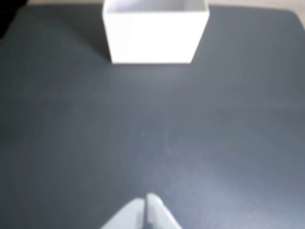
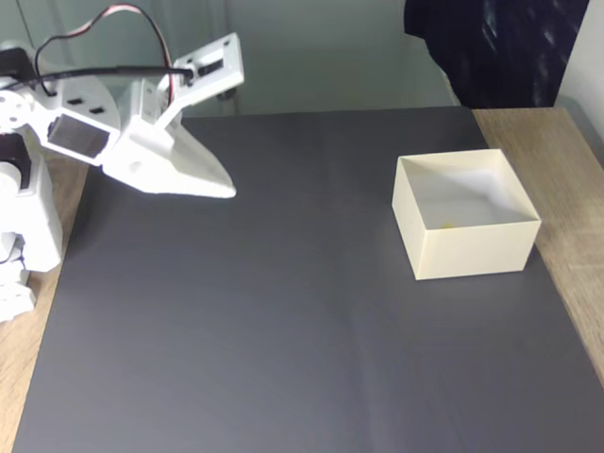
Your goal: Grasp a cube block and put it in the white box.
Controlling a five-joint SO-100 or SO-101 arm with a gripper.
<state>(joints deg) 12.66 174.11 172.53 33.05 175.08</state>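
Note:
The white box [image 2: 472,251] stands on the right side of the dark mat in the fixed view, and at the top centre as the white box [image 1: 153,40] in the wrist view. Just behind its near wall a tiny sliver of yellow [image 2: 444,225] shows inside; I cannot tell whether it is the cube block. My gripper [image 2: 226,190] hovers above the mat's far left, well away from the box, pointing toward it. Its jaws are together with nothing between them. In the wrist view the gripper [image 1: 146,202] enters from the bottom edge, shut.
A dark grey mat [image 2: 283,311] covers most of the wooden table [image 2: 557,160]. The arm's white base [image 2: 24,236] stands at the left edge. A dark cloth [image 2: 491,47] hangs at the back right.

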